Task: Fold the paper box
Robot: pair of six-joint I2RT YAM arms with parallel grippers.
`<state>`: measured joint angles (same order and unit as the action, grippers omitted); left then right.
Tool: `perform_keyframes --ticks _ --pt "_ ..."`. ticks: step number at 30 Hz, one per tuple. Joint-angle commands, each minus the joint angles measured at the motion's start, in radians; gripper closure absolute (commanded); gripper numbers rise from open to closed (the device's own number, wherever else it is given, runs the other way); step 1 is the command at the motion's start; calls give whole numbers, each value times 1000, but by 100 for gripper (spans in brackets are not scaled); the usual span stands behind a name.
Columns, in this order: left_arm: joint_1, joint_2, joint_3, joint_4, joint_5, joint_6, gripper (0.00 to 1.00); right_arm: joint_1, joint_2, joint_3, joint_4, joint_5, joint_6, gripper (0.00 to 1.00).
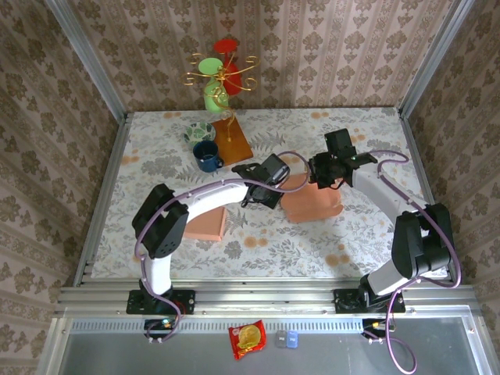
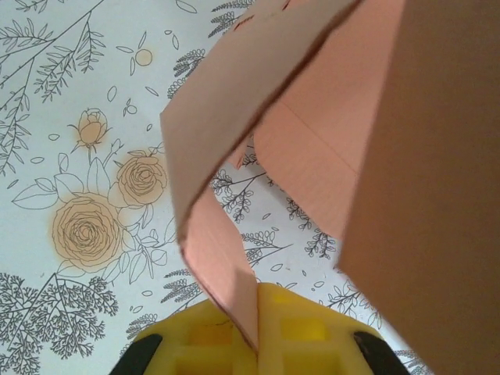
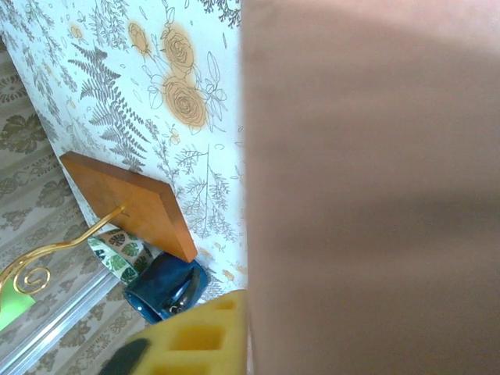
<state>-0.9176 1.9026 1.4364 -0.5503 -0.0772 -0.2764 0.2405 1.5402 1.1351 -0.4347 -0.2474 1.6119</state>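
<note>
- Left claw [image 1: 264, 181] — closed tight on a flap of the box [image 1: 312, 205]. Its wrist view shows the flap wedged between the yellow pads [image 2: 203, 344], clearer than from above.
- Box sits mid-table [image 1: 351, 125], just right of the left claw, long axis roughly left-right.
- Right claw [image 1: 328, 170] at the box's far edge — can't tell its opening; the box wall lies against one pad [image 3: 195, 340].

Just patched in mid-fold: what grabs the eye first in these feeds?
The salmon paper box in the middle of the overhead view, with both arms meeting on it; the left arm's yellow fingers are pinched on one of its flaps. Next, the gold mug tree hung with bright cups at the back, with a blue mug beside it.
</note>
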Motion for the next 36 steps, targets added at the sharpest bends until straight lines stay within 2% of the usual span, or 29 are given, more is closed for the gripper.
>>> perform_keyframes --ticks 1,4,7,15,27,30,36 --pt "28 -40 30 -69 93 -73 100 -2 -41 41 1 34 -89 64" --pt "43 -51 33 -118 163 -118 100 -3 -90 8 44 43 -106 54" --pt "55 -57 39 -158 217 -156 100 2 -118 -26 77 29 -106 49" --pt "61 -62 73 -210 272 -185 100 26 -110 -61 111 16 -91 48" --pt "61 -57 93 -227 286 -191 100 53 -64 -68 147 28 -107 78" --pt "61 -58 91 -227 287 -191 100 53 -59 -70 149 32 -112 82" --pt "62 -61 90 -232 287 -184 100 49 -43 -88 183 33 -113 82"
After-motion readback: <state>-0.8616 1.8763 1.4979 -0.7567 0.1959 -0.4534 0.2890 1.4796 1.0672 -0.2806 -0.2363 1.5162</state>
